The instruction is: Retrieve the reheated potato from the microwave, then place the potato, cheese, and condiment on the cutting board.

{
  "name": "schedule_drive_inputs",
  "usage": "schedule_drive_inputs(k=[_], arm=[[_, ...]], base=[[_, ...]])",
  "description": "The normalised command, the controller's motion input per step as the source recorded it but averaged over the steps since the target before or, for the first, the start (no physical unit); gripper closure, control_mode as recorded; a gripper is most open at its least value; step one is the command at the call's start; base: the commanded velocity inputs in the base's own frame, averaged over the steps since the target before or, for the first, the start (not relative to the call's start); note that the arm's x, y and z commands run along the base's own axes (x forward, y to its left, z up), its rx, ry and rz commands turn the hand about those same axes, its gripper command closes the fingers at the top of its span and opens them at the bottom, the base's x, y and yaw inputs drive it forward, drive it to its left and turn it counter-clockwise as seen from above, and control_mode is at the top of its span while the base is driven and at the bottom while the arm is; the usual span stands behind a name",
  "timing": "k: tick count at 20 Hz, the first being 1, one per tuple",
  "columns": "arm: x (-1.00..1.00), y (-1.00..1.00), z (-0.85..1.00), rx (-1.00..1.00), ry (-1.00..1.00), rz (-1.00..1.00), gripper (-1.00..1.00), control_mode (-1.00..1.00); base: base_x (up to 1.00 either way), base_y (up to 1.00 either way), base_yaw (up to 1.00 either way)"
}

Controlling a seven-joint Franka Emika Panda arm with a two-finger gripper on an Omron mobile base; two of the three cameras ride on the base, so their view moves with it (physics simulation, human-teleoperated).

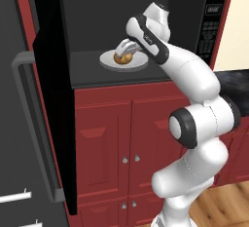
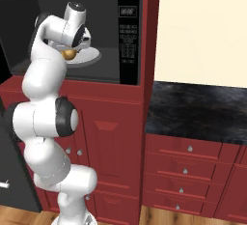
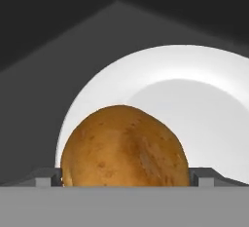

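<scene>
The microwave (image 1: 131, 36) is set high in red cabinetry (image 1: 121, 138), its cavity open to the front. Its dark door (image 1: 46, 104) is swung fully out to the left, with the long grey handle (image 1: 26, 119) at the door's outer edge. The button panel (image 2: 129, 35) runs down the right side of the opening. To the right of the cabinet column, lower down, a black speckled tabletop (image 2: 198, 110) sits over red drawers (image 2: 190, 171).

The white arm (image 1: 194, 123) rises from below and bends forward through the open front, its wrist inside the cavity. There is free room above the arm under the cavity ceiling and to both sides of the hand; the left wall and back wall stand well clear in the hand view.

On the cavity floor lies a white round plate (image 3: 204, 104), and the potato (image 3: 124, 145) rests on the plate, in from its rim. The fingers (image 1: 127, 49) stand spread wide, one on each side of the potato, which sits between them. In the hand view the two tips flank the potato low at its left and right sides, very near the skin; whether they touch it I cannot tell. The potato rests on the plate, not lifted.
</scene>
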Motion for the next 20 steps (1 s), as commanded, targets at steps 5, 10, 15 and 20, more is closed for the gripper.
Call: schedule_drive_inputs(k=[5,10,15,20], arm=[[-0.05,0.13,-0.35,0.00,0.02,0.03,1.00,-1.00],[-0.51,0.02,-0.28,0.00,-0.11,0.00,1.00,-1.00],[-0.35,0.05,-0.29,0.07,-0.10,0.00,1.00,-1.00],[-0.26,0.00,-0.01,0.23,-0.10,0.00,1.00,-1.00]], base=[[0.00,0.00,0.00],[0.00,0.00,0.00],[0.00,0.00,0.00],[0.00,0.00,0.00]])
